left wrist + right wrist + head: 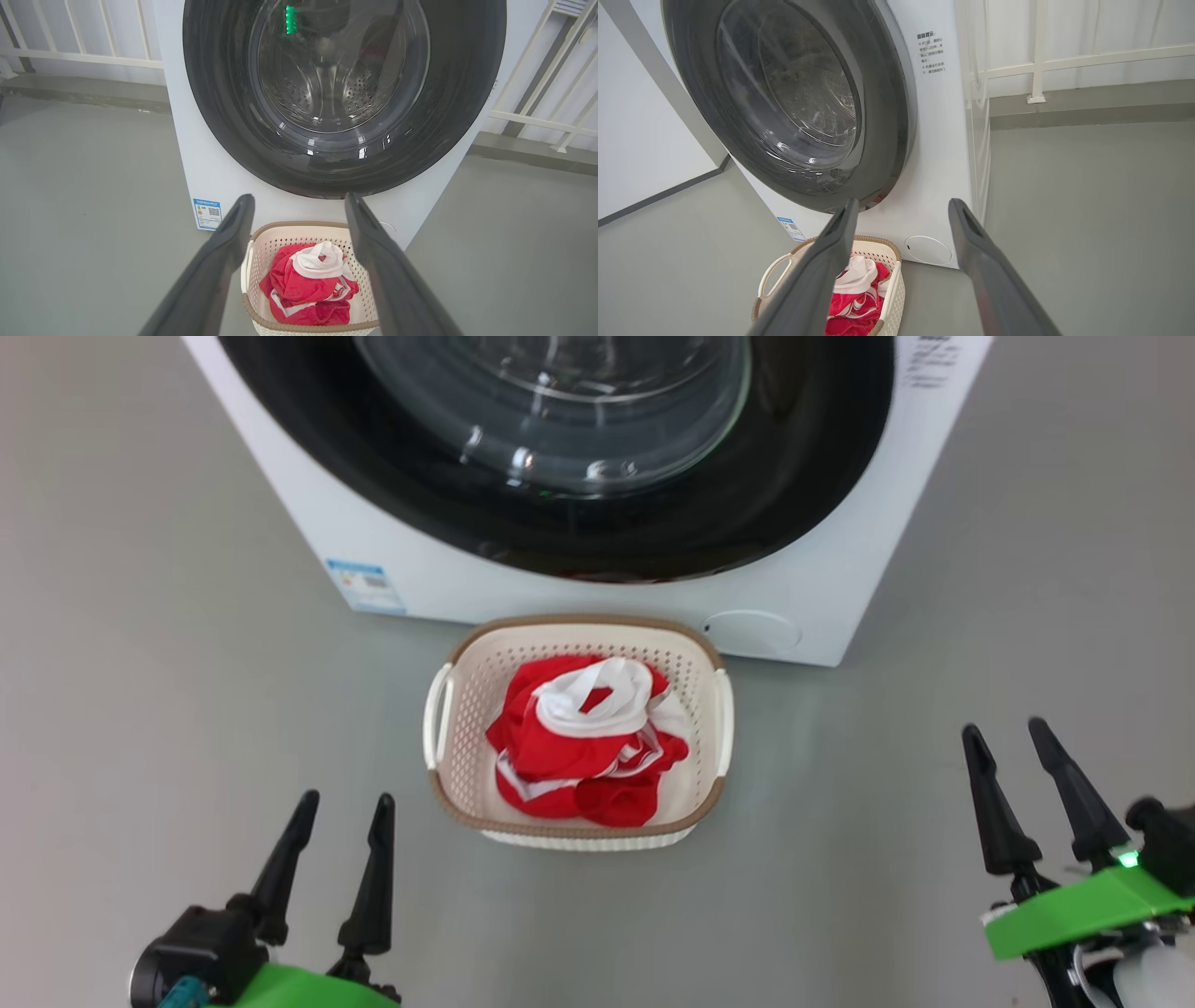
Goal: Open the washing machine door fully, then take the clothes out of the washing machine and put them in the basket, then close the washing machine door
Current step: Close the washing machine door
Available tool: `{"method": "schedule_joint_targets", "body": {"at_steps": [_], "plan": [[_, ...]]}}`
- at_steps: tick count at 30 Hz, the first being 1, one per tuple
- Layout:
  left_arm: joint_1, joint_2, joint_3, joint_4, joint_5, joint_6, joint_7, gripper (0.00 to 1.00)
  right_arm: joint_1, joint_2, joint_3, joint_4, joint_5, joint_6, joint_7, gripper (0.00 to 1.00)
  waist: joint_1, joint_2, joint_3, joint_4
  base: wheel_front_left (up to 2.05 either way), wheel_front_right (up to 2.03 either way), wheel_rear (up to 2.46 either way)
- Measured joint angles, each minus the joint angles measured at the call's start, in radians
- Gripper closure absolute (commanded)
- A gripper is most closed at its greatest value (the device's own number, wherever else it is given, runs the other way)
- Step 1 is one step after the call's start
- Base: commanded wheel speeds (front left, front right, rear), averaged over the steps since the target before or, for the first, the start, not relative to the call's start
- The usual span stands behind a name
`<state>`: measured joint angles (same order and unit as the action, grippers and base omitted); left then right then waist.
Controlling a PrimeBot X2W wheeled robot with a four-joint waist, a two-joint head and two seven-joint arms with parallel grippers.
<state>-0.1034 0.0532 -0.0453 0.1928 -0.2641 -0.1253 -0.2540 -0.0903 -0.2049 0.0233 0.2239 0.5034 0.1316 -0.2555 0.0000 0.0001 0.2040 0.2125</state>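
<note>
Resting on the grey floor (140, 709) just in front of the washing machine (822, 588), the basket (476, 700) holds the red-and-white clothes (579, 756) in a heap. The washing machine door (560, 429) lies against the white front. A small blue label (366, 586) (QR code on it, print too small to read) sits low on the front; the dark printed characters (930, 53) beside the door are too small to make out. The 2 tools, left tool (346, 797) and right tool (1005, 726), hang spread and empty.
</note>
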Motion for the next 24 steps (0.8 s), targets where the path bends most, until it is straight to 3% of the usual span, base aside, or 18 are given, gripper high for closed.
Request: {"method": "schedule_joint_targets", "body": {"at_steps": [13, 24], "plan": [[0.053, 0.050, -0.035, -0.016, -0.047, 0.000, 0.000, 0.00, 0.110, 0.026, -0.063, -0.029, 0.000, 0.000, 0.000, 0.00, 0.0000, -0.0001, -0.064, -0.073, 0.00, 0.00, 0.00], [0.068, 0.053, -0.015, -0.021, -0.034, 0.000, 0.000, 0.00, 0.154, 0.046, -0.107, -0.048, -0.001, 0.000, 0.000, 0.00, 0.0000, 0.0000, -0.080, -0.108, 0.00, 0.00, 0.00]]}}
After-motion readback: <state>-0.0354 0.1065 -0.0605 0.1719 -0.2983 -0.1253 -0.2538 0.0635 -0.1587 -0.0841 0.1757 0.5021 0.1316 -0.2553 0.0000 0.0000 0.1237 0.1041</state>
